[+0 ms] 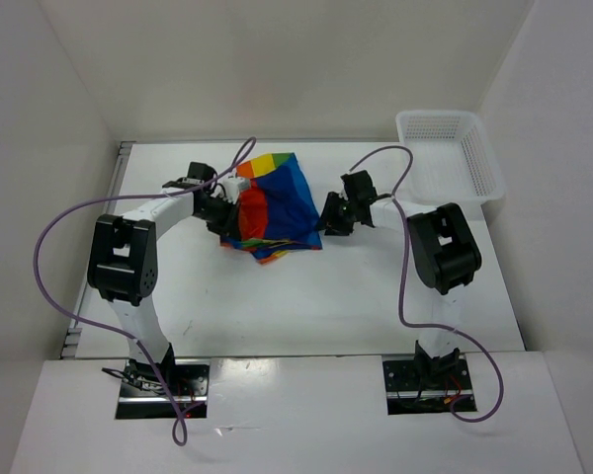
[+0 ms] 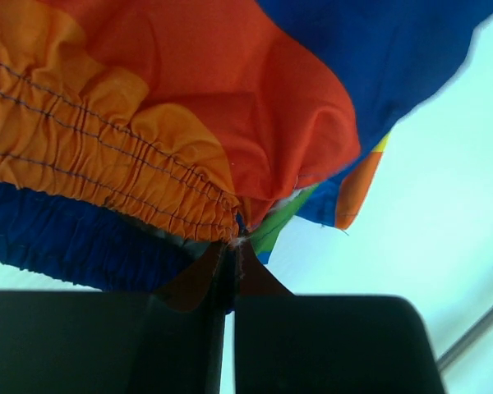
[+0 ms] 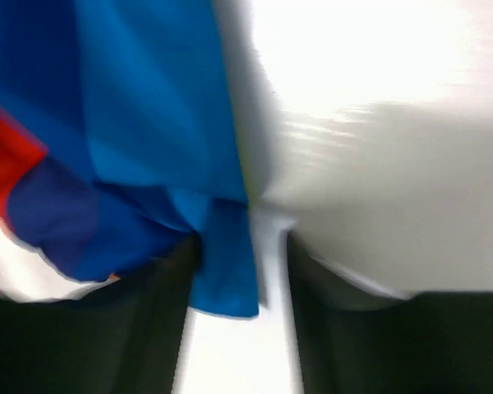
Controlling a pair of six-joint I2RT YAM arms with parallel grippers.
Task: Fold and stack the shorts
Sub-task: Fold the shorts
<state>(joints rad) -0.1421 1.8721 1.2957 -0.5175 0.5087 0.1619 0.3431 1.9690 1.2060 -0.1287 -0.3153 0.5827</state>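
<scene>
The rainbow-striped shorts (image 1: 275,200) lie bunched and partly lifted on the white table, between the two arms. My left gripper (image 1: 220,211) is at their left edge. In the left wrist view it (image 2: 230,267) is shut on the shorts (image 2: 189,98), pinching fabric just below the gathered orange waistband. My right gripper (image 1: 329,221) is at their right edge. The blurred right wrist view shows its jaws (image 3: 242,283) apart, with a loose blue flap of the shorts (image 3: 226,263) hanging against the left finger (image 3: 168,320).
A white mesh basket (image 1: 437,116) stands at the table's back right corner. Purple cables loop from both arms over the table. White walls close in the left, back and right sides.
</scene>
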